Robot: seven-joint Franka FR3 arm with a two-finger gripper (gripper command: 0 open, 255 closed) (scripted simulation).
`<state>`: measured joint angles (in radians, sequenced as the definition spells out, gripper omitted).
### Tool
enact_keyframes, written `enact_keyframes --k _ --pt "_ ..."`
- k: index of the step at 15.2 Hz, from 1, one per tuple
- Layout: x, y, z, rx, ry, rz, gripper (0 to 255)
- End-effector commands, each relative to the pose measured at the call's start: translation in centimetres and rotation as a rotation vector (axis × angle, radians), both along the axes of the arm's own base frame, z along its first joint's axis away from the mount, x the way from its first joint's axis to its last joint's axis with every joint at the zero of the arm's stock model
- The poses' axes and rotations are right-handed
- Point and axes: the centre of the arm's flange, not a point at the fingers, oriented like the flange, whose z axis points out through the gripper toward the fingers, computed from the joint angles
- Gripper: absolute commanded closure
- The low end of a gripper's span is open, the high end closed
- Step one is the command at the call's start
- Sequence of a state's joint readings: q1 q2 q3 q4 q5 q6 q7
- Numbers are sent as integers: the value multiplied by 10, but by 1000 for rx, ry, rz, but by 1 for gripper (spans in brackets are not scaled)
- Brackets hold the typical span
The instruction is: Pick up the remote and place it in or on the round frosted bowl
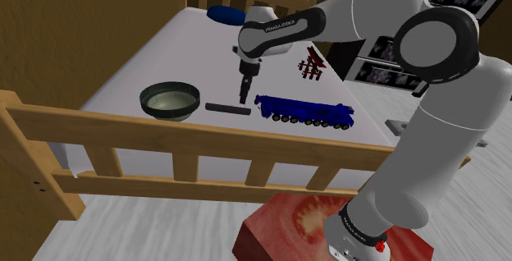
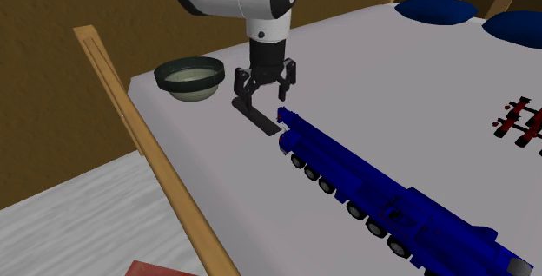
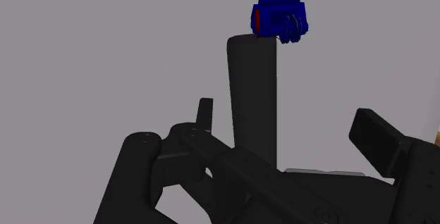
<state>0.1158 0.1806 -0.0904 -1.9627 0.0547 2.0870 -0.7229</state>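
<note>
- Gripper (image 1: 244, 97) points straight down over the grey bed (image 1: 189, 54). The white arm reaches in from the stand (image 1: 295, 218), a box with a red tomato-slice texture.
- Claw state: wide. In the wrist view the two black fingers (image 3: 204, 113) stand well apart with nothing clasped between them.
- Remote (image 1: 226, 108): a plain dark flat bar lying flat on the bed, between the bowl and the toy truck.
- In the wrist view the remote (image 3: 252, 82) runs lengthways out from under the hand, closer to one finger than to the other.
- Contact between that nearer finger and the remote is uncertain. There looks to be a thin gap, but the angle is poor.
- In the second exterior view the gripper (image 2: 265, 99) sits low over the remote (image 2: 261, 118), with one fingertip on either side of the bar.
- Bowl (image 1: 170, 101): round, with a dark rim and a pale inside. It stands upright on the bed near the remote's end but apart from it.
- Blue toy crane truck (image 2: 382, 200): long, with many wheels. Its end sits right at the remote's other end, touching or very nearly so.
- A small red-and-black object (image 1: 310, 64) lies beyond the truck, well apart from the remote.
- Blue pillows (image 2: 434, 8) lie at the far end of the bed.
- A wooden rail (image 1: 164, 128) crosses the foreground of the shoulder view.
</note>
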Motion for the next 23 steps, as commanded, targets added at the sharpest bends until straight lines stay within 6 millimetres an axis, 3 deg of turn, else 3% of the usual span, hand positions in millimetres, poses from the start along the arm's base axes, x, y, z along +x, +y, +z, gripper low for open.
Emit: enact_keyframes --k 1,3,10,18,19,23 --pt "18 12 -15 16 3 56 0" --pt "30 19 -24 25 6 91 0" --pt "28 21 -64 25 6 91 0" --pt "28 21 -64 25 6 91 0" --pt "28 21 -64 25 6 91 255" --pt "28 22 -64 25 6 91 255"
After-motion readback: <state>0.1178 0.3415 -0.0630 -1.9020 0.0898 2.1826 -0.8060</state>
